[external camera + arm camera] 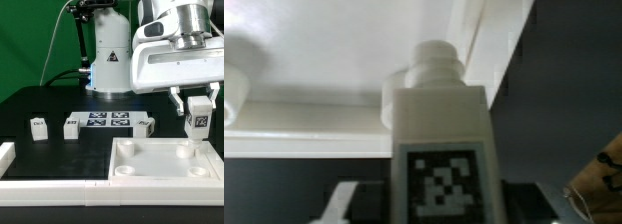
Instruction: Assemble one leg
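Observation:
My gripper [199,108] is shut on a leg [198,122], a small white block with a black-and-white tag, and holds it upright above the far right corner of the large white panel [150,165]. In the wrist view the held leg [441,140] fills the centre, its peg end pointing at the panel [331,60] below. A finger [342,200] shows on each side of the leg. Three more legs lie on the table: one [39,125] at the exterior view's left, one [71,126] beside it, and one [145,124] near the middle.
The marker board [108,121] lies flat between the loose legs. A white rim [12,160] borders the table at the exterior view's left and front. The robot base [108,60] stands behind, with a green backdrop.

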Robot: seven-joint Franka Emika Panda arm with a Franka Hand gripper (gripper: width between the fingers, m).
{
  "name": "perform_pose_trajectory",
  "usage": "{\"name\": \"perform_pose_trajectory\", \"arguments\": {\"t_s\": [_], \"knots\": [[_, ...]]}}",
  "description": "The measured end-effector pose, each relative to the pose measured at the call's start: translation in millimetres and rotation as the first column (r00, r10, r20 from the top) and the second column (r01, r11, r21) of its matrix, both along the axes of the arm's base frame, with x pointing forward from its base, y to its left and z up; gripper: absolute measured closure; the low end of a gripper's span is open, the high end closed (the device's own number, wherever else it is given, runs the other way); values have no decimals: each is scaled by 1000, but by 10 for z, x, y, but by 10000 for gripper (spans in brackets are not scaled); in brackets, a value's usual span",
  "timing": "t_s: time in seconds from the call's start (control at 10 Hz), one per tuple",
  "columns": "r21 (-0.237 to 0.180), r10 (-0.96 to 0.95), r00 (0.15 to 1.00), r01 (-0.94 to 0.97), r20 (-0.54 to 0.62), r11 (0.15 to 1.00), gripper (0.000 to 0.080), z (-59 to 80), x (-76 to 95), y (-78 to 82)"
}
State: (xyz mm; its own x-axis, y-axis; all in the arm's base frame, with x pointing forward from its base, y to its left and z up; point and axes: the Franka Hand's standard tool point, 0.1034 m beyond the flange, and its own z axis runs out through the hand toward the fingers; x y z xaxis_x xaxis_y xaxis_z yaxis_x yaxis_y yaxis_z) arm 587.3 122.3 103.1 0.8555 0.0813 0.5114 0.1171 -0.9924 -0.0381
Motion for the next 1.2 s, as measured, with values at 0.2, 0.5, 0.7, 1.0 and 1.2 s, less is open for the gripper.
{"name": "perform_pose_trajectory", "arguments": {"t_s": [0.2, 0.5, 0.7, 1.0, 1.2], "knots": [[-12, 18, 1000, -18, 16, 1000, 508, -1, 132, -11], [-12, 18, 1000, -18, 15, 1000, 508, -7, 125, -11], [-20, 23, 1000, -23, 20, 1000, 508, 0, 188, -50], [-25, 25, 999, -24, 41, 999, 508, -11, 384, -75], [-31, 25, 999, -24, 35, 999, 508, -77, 390, -128]]}}
